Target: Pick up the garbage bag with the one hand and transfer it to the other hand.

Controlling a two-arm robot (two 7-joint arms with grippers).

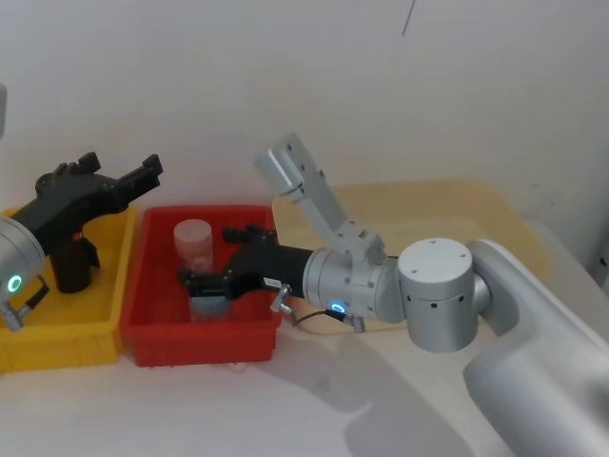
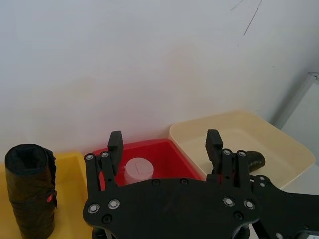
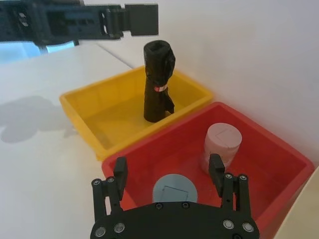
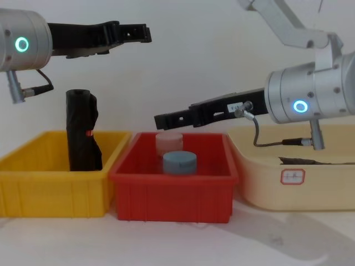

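Garbage bag lying on its side in cream tub, clear of both grippers.
Left gripper, fingers spread and empty, hangs high over yellow bin; slimmer red-marked black roll stands upright below it, bag well off to its right. Right gripper, fingers likewise spread and empty, sits over red bin just above blue-lidded jar; bag lies back beneath its wrist.

The left gripper is hanging high at the left, fingers spread apart; the right gripper is reaching leftward lower down, fingers likewise spread
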